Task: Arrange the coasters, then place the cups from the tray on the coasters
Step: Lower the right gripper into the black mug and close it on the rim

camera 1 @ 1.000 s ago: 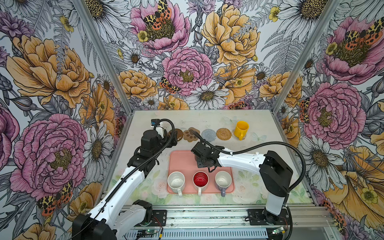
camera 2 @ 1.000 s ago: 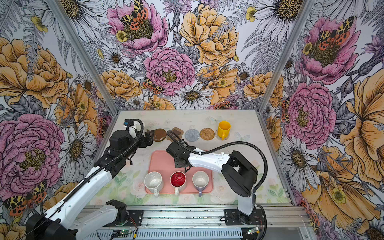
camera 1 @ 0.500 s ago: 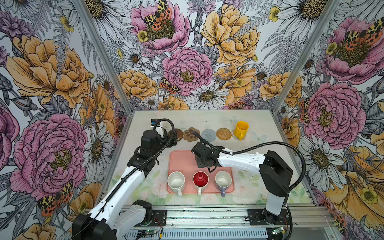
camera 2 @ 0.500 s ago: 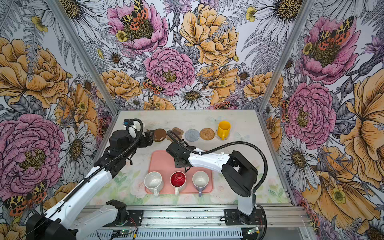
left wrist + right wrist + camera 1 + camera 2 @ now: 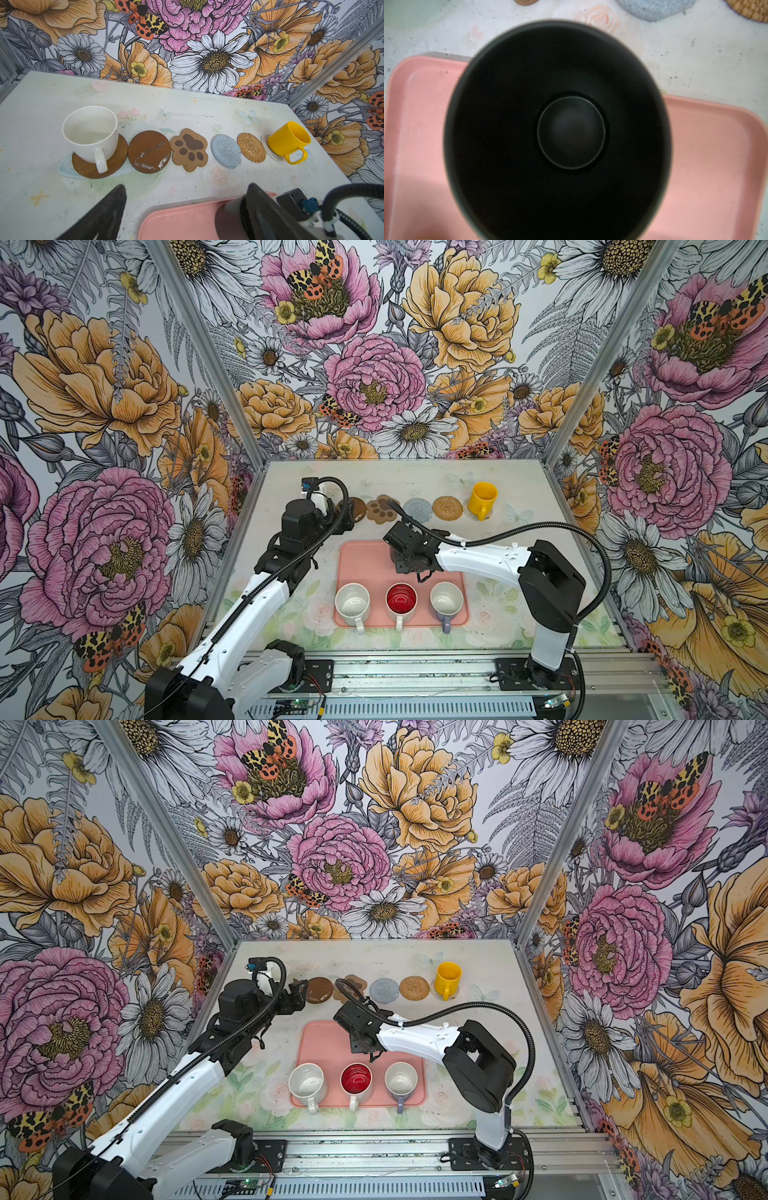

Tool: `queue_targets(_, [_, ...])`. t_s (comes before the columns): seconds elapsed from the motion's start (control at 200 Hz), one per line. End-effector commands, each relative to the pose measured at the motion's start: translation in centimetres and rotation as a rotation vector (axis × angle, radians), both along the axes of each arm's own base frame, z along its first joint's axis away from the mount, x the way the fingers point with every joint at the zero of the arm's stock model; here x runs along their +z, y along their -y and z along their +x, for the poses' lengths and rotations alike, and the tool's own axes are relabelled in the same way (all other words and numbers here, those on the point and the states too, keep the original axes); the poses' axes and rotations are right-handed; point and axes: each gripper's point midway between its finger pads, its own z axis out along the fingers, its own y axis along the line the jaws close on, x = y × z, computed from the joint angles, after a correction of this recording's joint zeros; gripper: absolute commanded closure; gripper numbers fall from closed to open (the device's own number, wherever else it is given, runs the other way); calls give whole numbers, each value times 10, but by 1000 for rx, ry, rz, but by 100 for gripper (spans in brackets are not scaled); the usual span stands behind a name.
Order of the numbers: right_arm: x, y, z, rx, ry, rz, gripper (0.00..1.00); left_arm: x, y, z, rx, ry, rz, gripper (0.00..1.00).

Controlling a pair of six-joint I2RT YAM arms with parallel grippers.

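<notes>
right wrist view: black mug (image 5: 571, 133) blocks most of the tray (image 5: 708, 166).

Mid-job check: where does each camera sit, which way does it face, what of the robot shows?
Top views: high in front, looking down over the salmon-pink rectangular tray; left arm and right arm both show.
Left wrist: on its arm, faces the floral back wall across the tan paw-print cork coaster; open left pincer shows.
Right wrist: looks straight down into the matte black mug; no pincer visible.
Shared: both wrist views catch tray and mug.
</notes>
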Motion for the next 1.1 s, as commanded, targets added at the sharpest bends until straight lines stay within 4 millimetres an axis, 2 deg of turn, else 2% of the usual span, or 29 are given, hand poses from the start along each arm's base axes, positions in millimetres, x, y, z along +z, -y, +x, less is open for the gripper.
queue_targets(0.0, [1,-4,8,-9,6,5,59,0,0,2,-7,6,-13,8])
queue_targets(0.33, [-4,-7,11,0,-8,5,61,-1,-1,3,-7,4,-15,8])
queue_targets(0.741, [-14,-6,10,-1,-29,-9,68,-3,-1,4,-6,-2,-13,8])
queue_targets(0.836, [-14,-5,10,-5,-27,-12,74,-3,-1,4,-6,0,-14,8])
queue_targets(1.036, [-9,-8,10,24,-26,-2,100,-2,-2,3,-4,1,-16,8])
queue_targets(1.091, [0,-9,10,33,-11,9,100,-2,-2,3,-3,2,-16,8])
